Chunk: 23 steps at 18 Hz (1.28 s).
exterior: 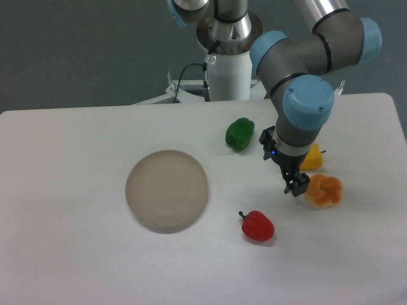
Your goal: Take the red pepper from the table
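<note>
The red pepper (258, 226) lies on the white table (76, 254), front and right of centre, its short dark stem pointing up-left. My gripper (293, 188) hangs above the table up and to the right of the pepper, apart from it. Its dark fingers point downward and look close together, with nothing seen between them. I cannot make out whether they are fully shut.
A round beige-grey disc plate (166, 189) rests left of the red pepper. A green pepper (240, 134) sits behind it, a yellow pepper (313, 157) is partly hidden by the wrist, and an orange object (324, 191) lies just right of the fingertips.
</note>
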Each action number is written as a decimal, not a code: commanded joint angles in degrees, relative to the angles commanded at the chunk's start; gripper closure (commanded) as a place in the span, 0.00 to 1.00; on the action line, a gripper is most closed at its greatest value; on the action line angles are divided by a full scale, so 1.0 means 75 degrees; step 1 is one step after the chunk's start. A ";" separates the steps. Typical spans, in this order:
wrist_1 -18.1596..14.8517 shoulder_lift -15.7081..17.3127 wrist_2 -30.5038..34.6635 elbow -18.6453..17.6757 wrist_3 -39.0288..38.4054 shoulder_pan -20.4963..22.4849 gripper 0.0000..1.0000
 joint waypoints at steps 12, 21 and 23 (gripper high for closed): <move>0.0012 0.0012 -0.0128 -0.0012 -0.0023 -0.0082 0.00; 0.1195 -0.0761 -0.0844 0.0094 0.1058 -0.0387 0.00; 0.1242 -0.0878 -0.0855 0.0094 0.2233 -0.0387 0.00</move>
